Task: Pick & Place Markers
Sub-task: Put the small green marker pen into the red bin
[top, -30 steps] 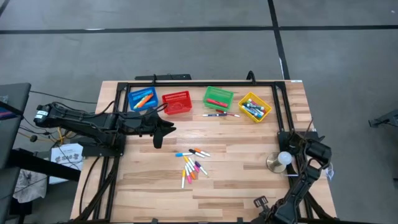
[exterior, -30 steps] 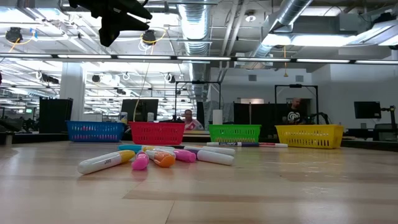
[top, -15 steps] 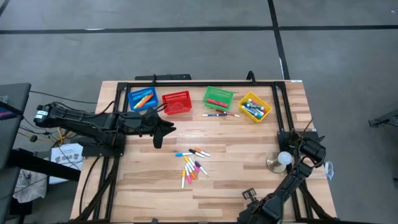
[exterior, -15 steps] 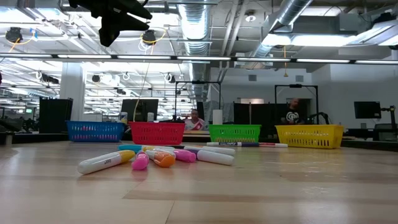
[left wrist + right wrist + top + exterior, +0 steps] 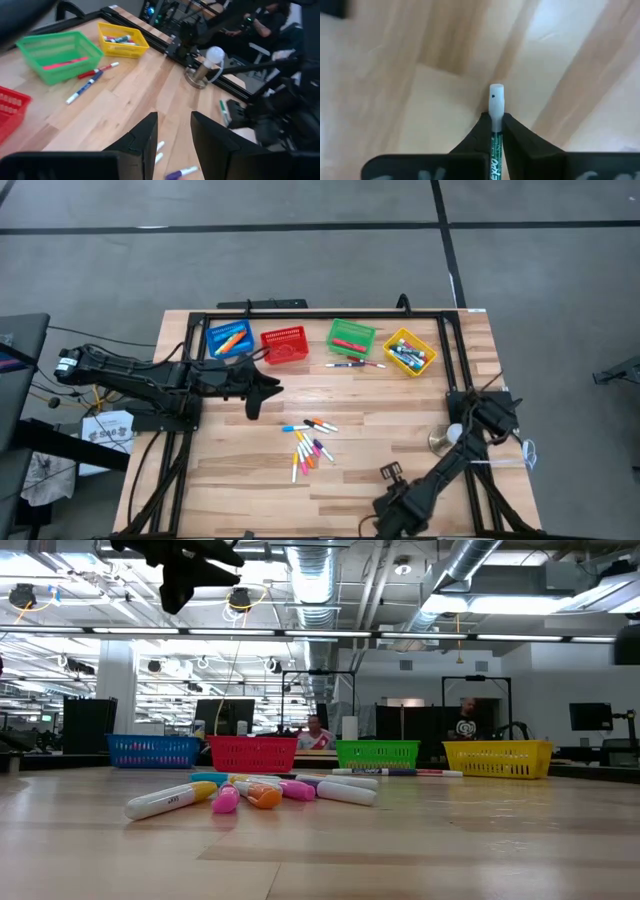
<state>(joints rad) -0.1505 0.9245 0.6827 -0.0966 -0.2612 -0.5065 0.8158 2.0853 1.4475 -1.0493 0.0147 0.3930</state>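
At table [image 5: 400,480] centre, about a dozen loose markers [image 5: 308,444] left to sort; several already in the blue, green and yellow baskets [image 5: 410,352]. Near edge: right gripper [image 5: 495,131] pinched on 1 white, green-lettered marker [image 5: 495,107]. Left gripper [image 5: 172,131] hovering above, partly parted, holding nothing.

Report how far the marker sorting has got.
Done: markers sit in the blue basket, green basket and yellow basket. In hand: the right gripper is shut on a green-lettered marker. Left: the loose pile mid-table and two markers beside the green basket.
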